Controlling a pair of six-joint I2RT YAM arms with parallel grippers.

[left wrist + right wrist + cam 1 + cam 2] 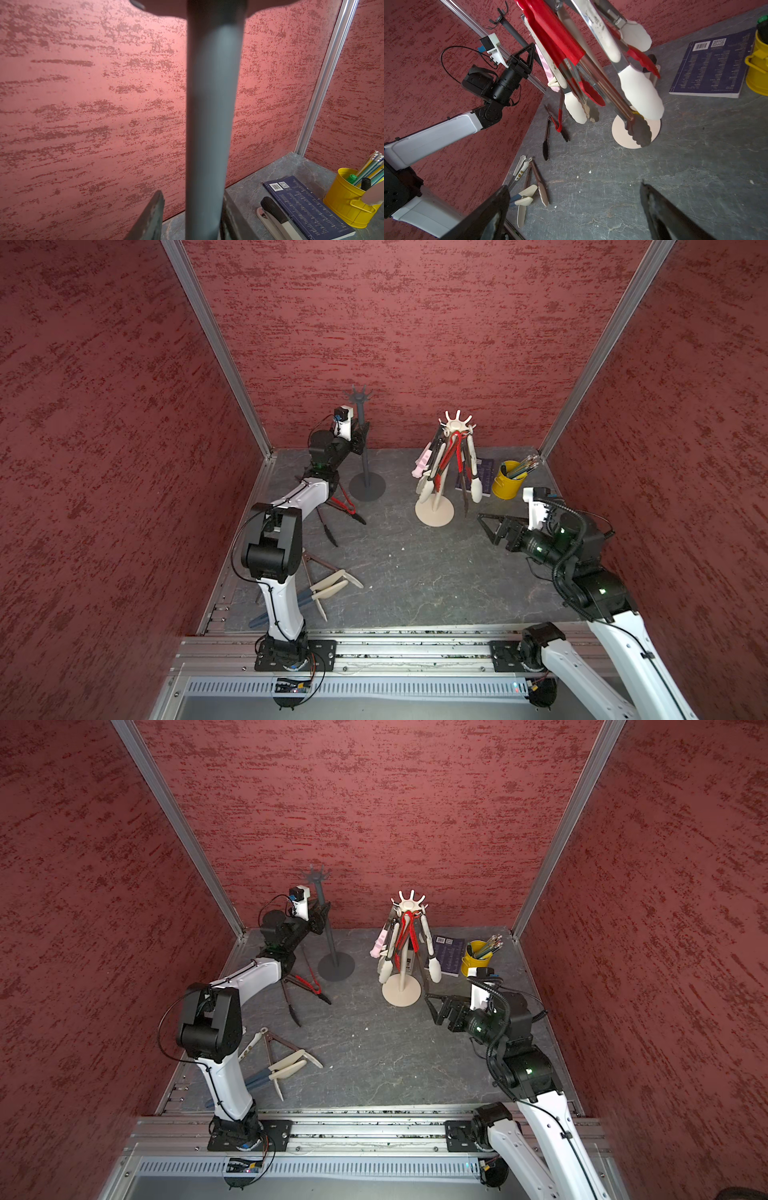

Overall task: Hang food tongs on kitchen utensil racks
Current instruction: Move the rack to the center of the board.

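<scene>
Racks inspected. The cream rack (434, 510) stands upright on the table (415, 580). A bunch of hanging tongs (474, 485) surrounds its pole, with red, cream, pink and dark heads pointing down. The dark grey rack (367, 486) stands upright to the left of the cream rack, well apart from it.

My left gripper (360, 438) is partway up the grey pole, with a finger (150, 216) on either side of it. One finger shows a gap and the other sits tight beside the pole. I cannot tell whether the pole is clamped.

My right gripper (575, 207) hovers near the cream rack's base, on its right and nearer side. Its fingers are spread wide over bare table.

Loose tongs lie on the table left of the cream rack. A red-and-black pair (347, 506) is close to the grey base. Farther toward my side lies a cluster of cream, brown and blue tongs (330, 589). A yellow cup (505, 486) of pencils sits just right of the cream rack.
</scene>
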